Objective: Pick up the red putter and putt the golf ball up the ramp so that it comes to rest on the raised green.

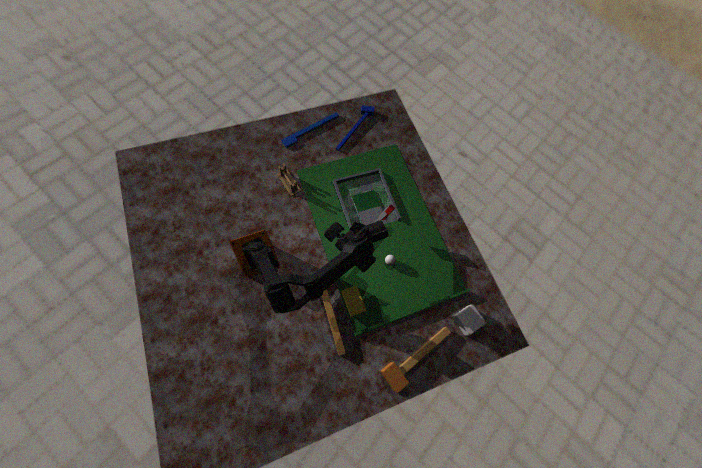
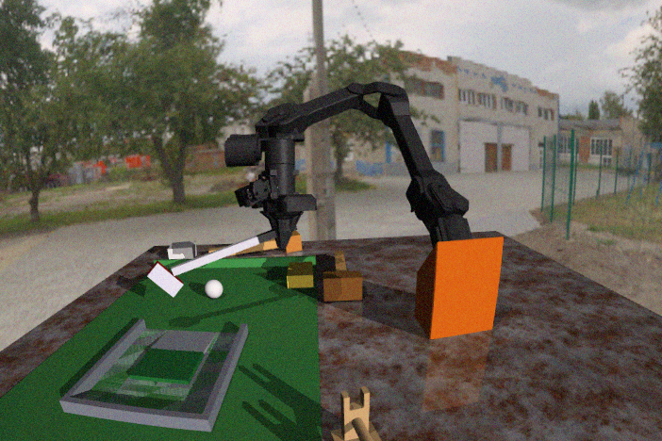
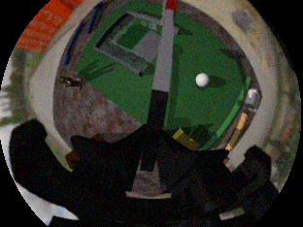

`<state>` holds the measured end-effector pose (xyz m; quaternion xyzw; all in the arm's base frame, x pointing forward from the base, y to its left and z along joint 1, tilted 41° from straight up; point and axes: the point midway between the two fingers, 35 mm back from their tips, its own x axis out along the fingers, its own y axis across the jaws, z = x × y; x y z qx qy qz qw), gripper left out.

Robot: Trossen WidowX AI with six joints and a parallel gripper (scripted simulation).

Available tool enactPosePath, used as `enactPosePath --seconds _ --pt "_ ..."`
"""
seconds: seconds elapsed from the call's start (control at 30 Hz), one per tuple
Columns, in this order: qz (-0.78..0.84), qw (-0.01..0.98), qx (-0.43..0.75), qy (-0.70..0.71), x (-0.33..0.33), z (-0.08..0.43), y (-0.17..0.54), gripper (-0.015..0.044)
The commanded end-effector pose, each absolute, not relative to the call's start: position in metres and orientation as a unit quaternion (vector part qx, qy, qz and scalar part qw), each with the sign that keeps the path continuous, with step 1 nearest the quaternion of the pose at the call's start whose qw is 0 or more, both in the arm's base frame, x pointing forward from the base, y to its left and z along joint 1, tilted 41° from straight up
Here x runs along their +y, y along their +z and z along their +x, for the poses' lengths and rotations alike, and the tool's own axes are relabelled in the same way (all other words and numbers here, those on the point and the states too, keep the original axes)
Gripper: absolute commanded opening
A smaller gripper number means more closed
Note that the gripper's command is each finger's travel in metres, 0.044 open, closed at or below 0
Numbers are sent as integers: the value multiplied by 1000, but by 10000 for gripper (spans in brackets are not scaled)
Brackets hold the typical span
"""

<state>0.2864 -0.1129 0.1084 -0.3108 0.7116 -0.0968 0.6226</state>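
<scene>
On my surface (image 1: 197,331) I count, around the green mat (image 1: 412,275): two blue tools (image 1: 310,130) at the far edge, a wooden mallet (image 1: 415,359) and a grey block (image 1: 467,320) at the near corner, a second mallet (image 1: 334,322) and a yellow block (image 1: 353,299) by the mat's edge, a small wooden stand (image 1: 290,181), and the orange base block (image 2: 459,285). From the top view the arm covers most of the putter; I see only a red sliver by the raised green (image 2: 166,365). The tool (image 2: 282,235) is clamped nearly shut on the red putter (image 2: 214,257) by its shaft, head held up in the air over the mat toward the ramp frame, well away from the golf ball (image 2: 213,288).
</scene>
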Motion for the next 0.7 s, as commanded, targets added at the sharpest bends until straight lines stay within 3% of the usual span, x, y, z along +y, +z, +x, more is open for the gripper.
enactPosePath --seconds 0.0,0.33,0.67 --pt "-281 643 696 -153 -131 281 133 0" --pt "-187 658 660 -310 -180 238 187 0" --pt "-181 658 656 -321 -190 235 182 0"
